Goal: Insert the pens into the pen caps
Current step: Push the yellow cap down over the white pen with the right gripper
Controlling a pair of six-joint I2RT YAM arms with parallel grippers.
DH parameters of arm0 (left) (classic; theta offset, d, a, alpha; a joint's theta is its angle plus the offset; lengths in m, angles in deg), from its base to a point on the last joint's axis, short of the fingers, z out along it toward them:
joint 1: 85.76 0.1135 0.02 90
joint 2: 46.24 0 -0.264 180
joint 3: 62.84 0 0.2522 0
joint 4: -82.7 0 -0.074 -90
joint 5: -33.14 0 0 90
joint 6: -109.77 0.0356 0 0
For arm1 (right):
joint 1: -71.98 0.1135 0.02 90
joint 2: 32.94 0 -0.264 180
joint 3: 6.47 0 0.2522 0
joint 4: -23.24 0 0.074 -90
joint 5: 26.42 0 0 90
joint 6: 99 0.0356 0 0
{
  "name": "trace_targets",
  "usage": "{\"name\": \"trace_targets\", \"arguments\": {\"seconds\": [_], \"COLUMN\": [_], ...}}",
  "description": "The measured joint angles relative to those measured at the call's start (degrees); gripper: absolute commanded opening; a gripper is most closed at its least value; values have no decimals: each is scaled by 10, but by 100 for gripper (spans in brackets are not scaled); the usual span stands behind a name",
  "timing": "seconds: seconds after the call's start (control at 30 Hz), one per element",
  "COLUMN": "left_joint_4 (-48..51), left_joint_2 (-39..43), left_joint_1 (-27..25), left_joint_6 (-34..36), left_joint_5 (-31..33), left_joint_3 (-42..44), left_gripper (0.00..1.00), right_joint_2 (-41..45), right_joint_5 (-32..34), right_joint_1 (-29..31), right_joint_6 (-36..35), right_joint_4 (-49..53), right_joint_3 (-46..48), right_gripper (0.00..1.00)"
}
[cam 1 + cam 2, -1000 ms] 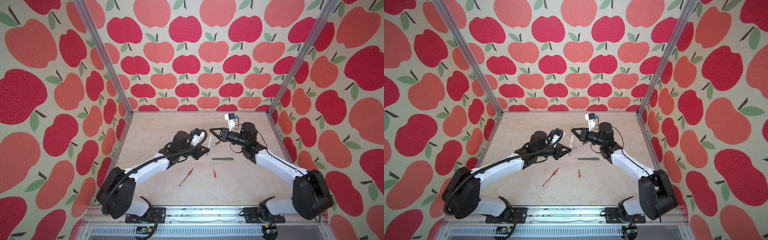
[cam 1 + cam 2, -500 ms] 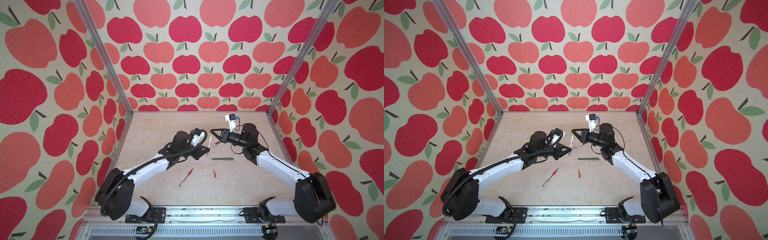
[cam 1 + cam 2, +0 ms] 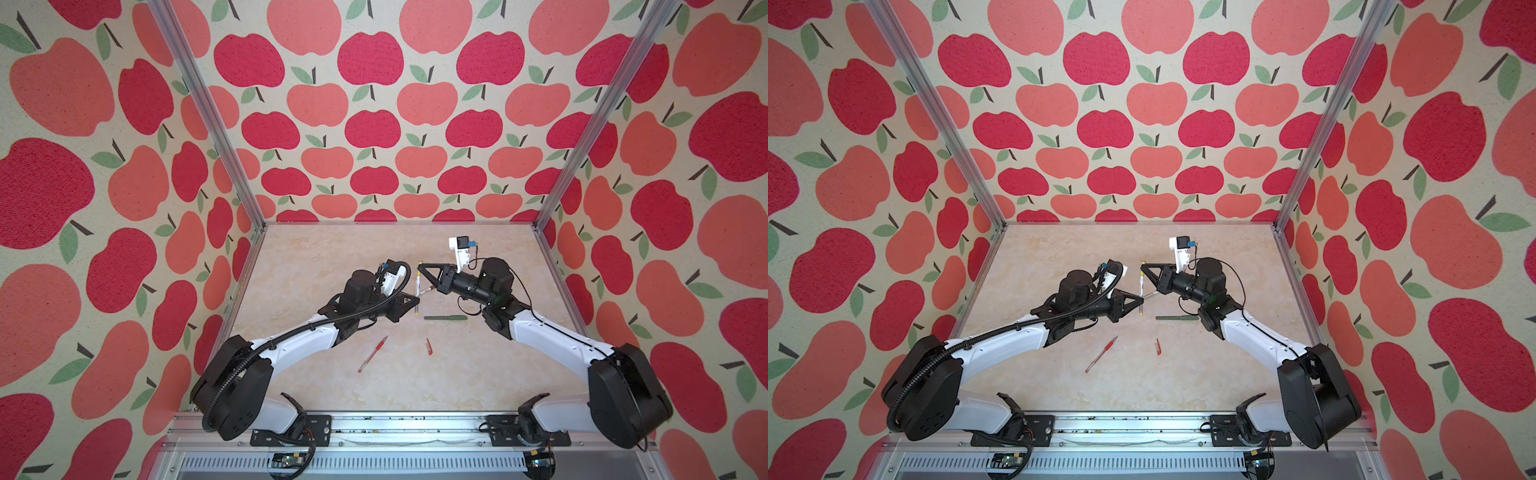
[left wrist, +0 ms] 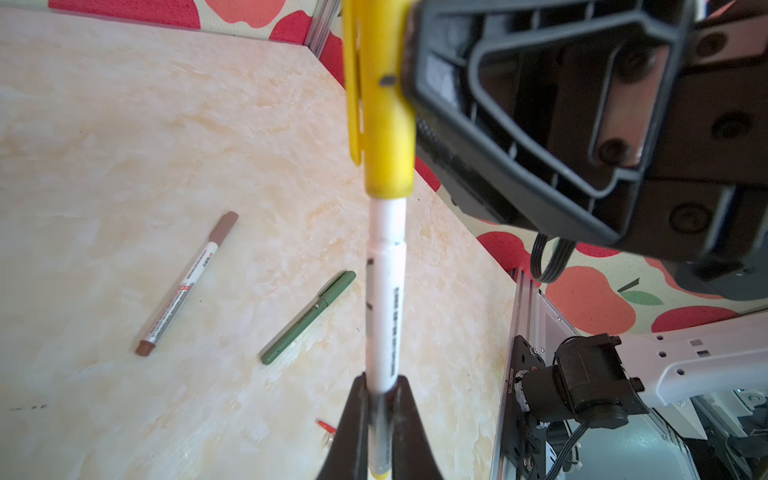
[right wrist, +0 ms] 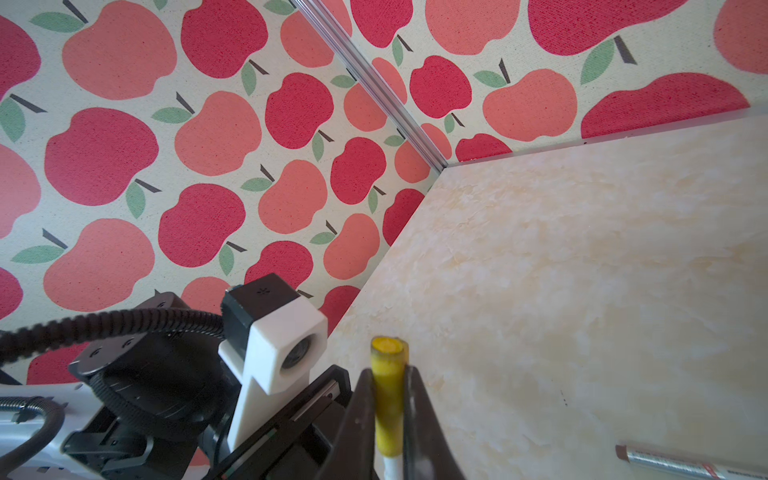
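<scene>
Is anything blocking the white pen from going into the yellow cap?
Nothing visible does. The white pen, held by the left end effector, runs straight into the mouth of the yellow cap, which the right end effector grips.

We see apple-print walls (image 3: 374,124) closing three sides of a cream marbled bench (image 3: 316,257), silver corner posts (image 3: 209,116) rising at the back, soft even light throughout

Bright, even, soft light, faint shadows on the pale table (image 3: 332,257), no harsh glare, both top views sharp with walls (image 3: 374,129) stretched at the edges, wrist views blurred close up (the yellow cap (image 4: 386,104) looks soft)
</scene>
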Motion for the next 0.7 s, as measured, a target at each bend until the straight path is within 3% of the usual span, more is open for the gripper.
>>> {"name": "trace_targets", "arguments": {"seconds": [0.2, 0.7], "left_joint_4": [10, 161], "left_joint_2": [2, 52], "left_joint_1": [2, 29], "left_joint_6": [8, 127], "left_joint_5": [5, 36], "left_joint_3": [-1, -34], "left_gripper": [0, 0], "right_joint_2": [-12, -29], "right_joint_5": [-2, -35], "right_joint_1": [5, 12], "right_joint_6": [-8, -39], "right_joint_4": [-8, 22], "right_joint_3": [0, -23], "right_gripper": [5, 4]}}
